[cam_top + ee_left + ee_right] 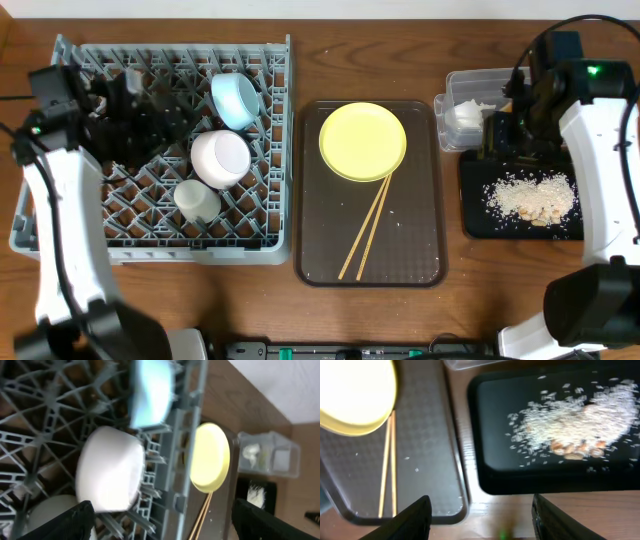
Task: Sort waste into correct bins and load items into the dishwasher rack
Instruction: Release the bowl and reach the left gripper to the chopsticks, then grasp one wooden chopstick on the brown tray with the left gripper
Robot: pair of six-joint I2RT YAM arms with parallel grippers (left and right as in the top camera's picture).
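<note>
The grey dishwasher rack (60,240) holds the light blue bowl (236,100), the white bowl (220,158) and the small white cup (197,200). My left gripper (165,115) hovers open and empty over the rack's back left; its wrist view shows the white bowl (110,472) and the blue bowl (152,392). The yellow plate (362,141) and the chopsticks (366,228) lie on the brown tray (420,260). My right gripper (500,135) is open and empty above the black tray (478,215), which holds rice scraps (530,196). The clear tub (480,80) holds white paper (466,113). I cannot make out the wrapper.
The brown tray sits between the rack and the two bins. A strip of bare wood (470,505) separates it from the black tray (490,435). The plate (355,395) and chopsticks (387,460) also show in the right wrist view.
</note>
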